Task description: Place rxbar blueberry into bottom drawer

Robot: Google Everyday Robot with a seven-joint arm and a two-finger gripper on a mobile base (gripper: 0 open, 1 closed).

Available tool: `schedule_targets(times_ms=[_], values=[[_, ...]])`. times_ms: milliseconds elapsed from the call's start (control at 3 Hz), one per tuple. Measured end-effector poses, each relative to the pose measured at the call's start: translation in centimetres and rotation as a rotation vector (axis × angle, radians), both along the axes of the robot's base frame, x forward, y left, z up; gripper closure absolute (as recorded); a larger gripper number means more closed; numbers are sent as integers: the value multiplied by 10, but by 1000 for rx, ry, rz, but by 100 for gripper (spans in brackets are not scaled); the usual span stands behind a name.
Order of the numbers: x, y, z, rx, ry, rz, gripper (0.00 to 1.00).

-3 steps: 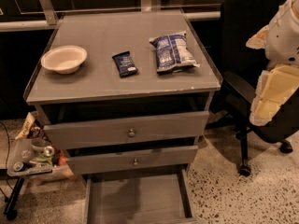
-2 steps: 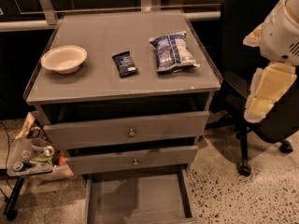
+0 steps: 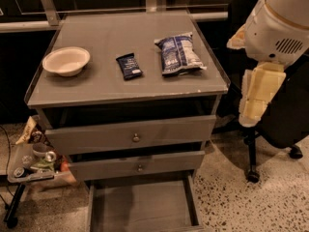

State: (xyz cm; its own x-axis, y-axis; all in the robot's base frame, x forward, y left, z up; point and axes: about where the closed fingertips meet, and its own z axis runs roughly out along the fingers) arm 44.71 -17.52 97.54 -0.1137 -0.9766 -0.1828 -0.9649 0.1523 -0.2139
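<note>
Since the earlier frames your arm has swung left, closer to the cabinet's right side; nothing on the worktop [image 3: 120, 88] has shifted.

In the camera view, your hand [image 3: 251, 112] hangs pointing downward to the right of the cabinet, beside the worktop's right edge and in front of a dark chair [image 3: 289, 124]. You cannot tell whether it is apart or together, and it holds nothing you can see.

The rxbar blueberry [image 3: 129, 65] lies flat near the middle of the worktop, between a pale bowl [image 3: 66, 61] on its left and a blue-and-white chip bag [image 3: 179, 53] on its right, touching neither.

The bottom drawer [image 3: 140, 209] is pulled out toward you, with its plain grey floor showing. The two upper drawers [image 3: 96, 137] with round knobs are shut. A small tray of clutter [image 3: 31, 167] sits low at the cabinet's left.
</note>
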Motion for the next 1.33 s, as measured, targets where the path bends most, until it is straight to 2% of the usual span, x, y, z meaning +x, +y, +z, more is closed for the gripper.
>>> schedule_targets(times_ms=[333, 667, 1000, 1333], values=[[1, 1, 1, -6, -11, 26, 0], [19, 20, 0, 23, -35, 23, 0], [50, 47, 1, 91, -26, 14, 0], [81, 77, -12, 125, 20, 28, 0]])
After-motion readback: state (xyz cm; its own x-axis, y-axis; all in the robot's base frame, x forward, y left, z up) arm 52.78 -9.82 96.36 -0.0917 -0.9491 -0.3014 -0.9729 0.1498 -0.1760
